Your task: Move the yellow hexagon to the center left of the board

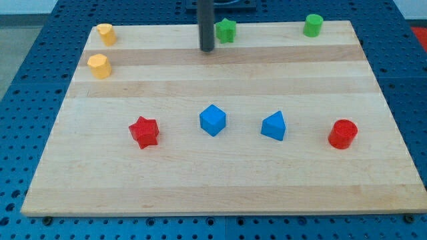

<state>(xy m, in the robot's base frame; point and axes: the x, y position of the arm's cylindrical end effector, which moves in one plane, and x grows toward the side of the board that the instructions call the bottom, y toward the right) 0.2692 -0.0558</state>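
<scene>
Currently the rod's tip, which has no jaws, sits just beside the green star, far from two yellow blocks at the view's upper left; picking the wrong one looks easy.

Laboratory test bench: wooden table resting on a blue perforated mounting base with gridded holes.

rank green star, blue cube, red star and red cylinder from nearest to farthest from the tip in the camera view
From my tip:
1. Green star, just to the tip's right at the view's top.
2. Blue cube, below the tip, mid-board.
3. Red star, lower left of the tip.
4. Red cylinder, far off at the view's lower right.
</scene>
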